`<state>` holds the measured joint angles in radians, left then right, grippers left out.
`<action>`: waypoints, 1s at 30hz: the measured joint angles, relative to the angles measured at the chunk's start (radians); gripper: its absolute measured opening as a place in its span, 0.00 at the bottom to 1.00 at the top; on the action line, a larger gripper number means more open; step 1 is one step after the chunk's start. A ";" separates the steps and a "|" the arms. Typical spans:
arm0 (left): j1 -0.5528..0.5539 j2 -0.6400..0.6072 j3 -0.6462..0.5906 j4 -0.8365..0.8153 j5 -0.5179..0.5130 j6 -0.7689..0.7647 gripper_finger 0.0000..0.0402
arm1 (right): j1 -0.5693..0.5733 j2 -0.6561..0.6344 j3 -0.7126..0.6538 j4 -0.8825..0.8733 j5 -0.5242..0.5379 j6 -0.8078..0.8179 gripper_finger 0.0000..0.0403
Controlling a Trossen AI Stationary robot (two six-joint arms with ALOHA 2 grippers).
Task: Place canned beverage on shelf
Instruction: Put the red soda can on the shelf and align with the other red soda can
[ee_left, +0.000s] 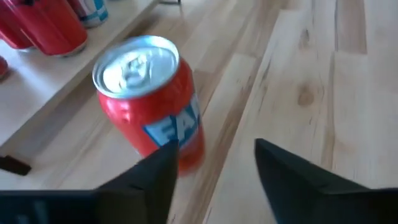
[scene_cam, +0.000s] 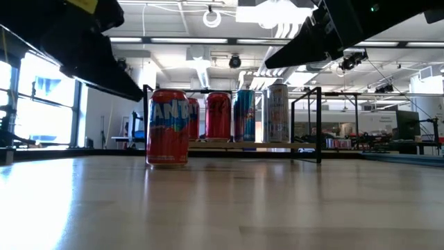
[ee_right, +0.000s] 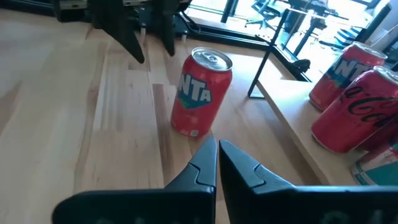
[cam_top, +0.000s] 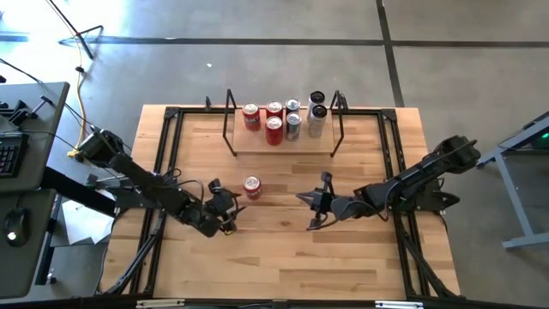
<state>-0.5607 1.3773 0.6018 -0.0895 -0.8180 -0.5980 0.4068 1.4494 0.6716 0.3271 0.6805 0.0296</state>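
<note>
- Red aluminium drink can with a silver top and white lettering on a blue patch (cam_top: 251,186): stands upright on the bare light-wood tabletop (cam_top: 283,249), in front of the shelf and apart from it. Not yet placed; judged to be the item outstanding.
- Low light-wood shelf board with black rod frames at both short ends (cam_top: 319,145): sits at the far side of the table. It already carries a cluster of upright cans, three red ones (cam_top: 273,129) and several silver or blue-and-silver ones (cam_top: 292,125). Bare board remains at its left and right ends.
- Left gripper (cam_top: 225,211): low over the table, just beside the loose red can on its near-left side. Its two dark fingers (ee_left: 158,171) are parted and empty; the can lies just ahead of them, not between them.
- Right gripper (cam_top: 314,209): over the table to the right of the loose can, apart from it, fingers pressed together with nothing held.
- Status, as judged: most stock is shelved, one can left. Grasping, lifting and setting it on the board all remain.
</note>
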 joint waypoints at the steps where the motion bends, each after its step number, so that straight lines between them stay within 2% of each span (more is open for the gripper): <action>1: 0.005 -0.001 0.000 0.016 -0.002 0.008 0.53 | 0.000 0.000 0.000 0.000 0.000 0.000 0.00; 4: 0.012 -0.002 0.000 0.076 -0.062 0.091 0.63 | 0.000 0.000 0.000 0.000 0.000 0.000 0.00; 6: 0.013 -0.002 0.000 0.097 -0.130 0.138 0.66 | 0.000 0.000 0.000 0.000 -0.001 0.000 0.00; 8: 0.026 -0.002 0.000 0.111 -0.150 0.154 0.68 | 0.000 0.000 0.000 0.000 -0.001 0.000 0.00; 15: 0.078 -0.003 0.000 0.111 -0.060 0.139 0.68 | 0.000 0.000 0.000 0.000 -0.003 0.000 0.00; 30: 0.089 -0.003 0.000 0.110 -0.038 0.187 0.65 | -0.001 0.001 0.000 0.000 -0.004 0.001 0.00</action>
<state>-0.4713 1.3743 0.6018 0.0204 -0.8556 -0.4110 0.4061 1.4503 0.6716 0.3271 0.6770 0.0303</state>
